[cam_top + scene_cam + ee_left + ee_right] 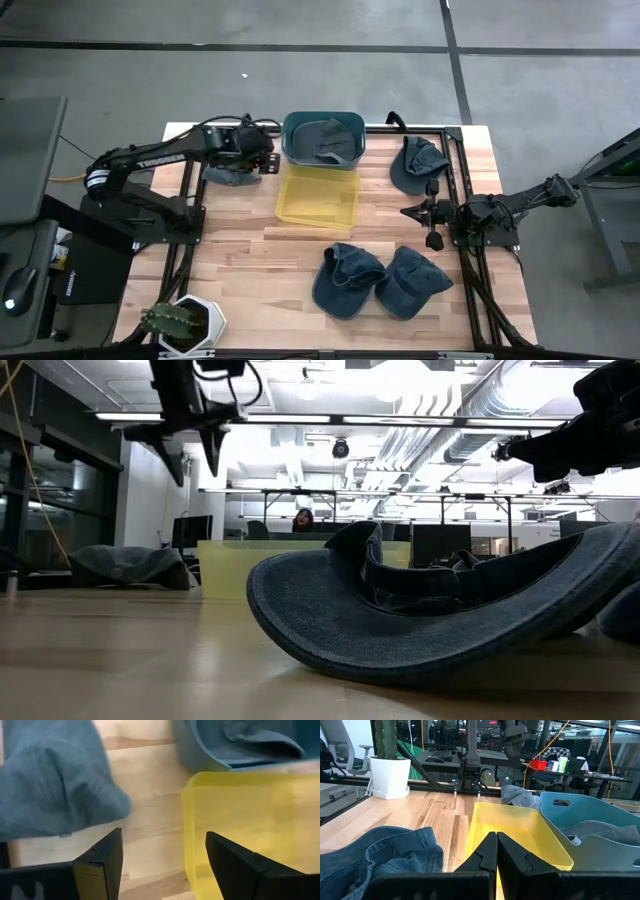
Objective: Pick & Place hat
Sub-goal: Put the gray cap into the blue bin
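Several blue denim hats lie about. One hat [230, 177] [50, 785] rests on the table just left of my left gripper [264, 163] [165, 860], which is open and hovers above the wood between that hat and the yellow bin [318, 195] [250, 820]. Another hat lies inside the teal bin [323, 138]. A third hat [417, 162] lies at the far right. Two more hats [348, 280] [412, 282] rest near the table's near edge. My right gripper [405, 212] [496, 852] is shut and empty, held above the table right of the yellow bin.
A cactus in a white pot [185, 322] stands at the near left corner. The yellow bin [515, 830] sits just in front of the teal bin [590, 830] at the far middle. In the low view a hat brim [450, 610] fills the foreground. Bare wood lies between the bins and the near hats.
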You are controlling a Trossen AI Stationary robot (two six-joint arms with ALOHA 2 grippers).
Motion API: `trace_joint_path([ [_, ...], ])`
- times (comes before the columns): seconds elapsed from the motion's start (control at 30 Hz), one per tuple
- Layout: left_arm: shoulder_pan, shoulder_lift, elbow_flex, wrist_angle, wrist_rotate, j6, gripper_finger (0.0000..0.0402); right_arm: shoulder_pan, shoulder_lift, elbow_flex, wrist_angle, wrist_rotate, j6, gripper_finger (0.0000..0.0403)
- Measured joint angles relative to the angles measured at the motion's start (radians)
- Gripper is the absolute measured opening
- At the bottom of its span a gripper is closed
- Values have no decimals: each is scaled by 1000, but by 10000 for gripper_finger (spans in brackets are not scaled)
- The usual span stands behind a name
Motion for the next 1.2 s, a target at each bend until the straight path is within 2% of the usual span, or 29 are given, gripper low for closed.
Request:
trace_joint_path([
  [0.2,61,44,-3,-33,20,-40,227,0,0,0,0,0,0,1],
  [0.4,206,97,-3,-44,105,31,227,0,0,0,0,0,0,1],
  [0.63,307,138,-3,-48,92,99,227,0,0,0,0,0,0,1],
  [1.0,321,162,-2,107,150,233,227,0,0,0,0,0,0,1],
  [1.2,321,189,-2,46,43,238,231,0,0,0,0,0,0,1],
])
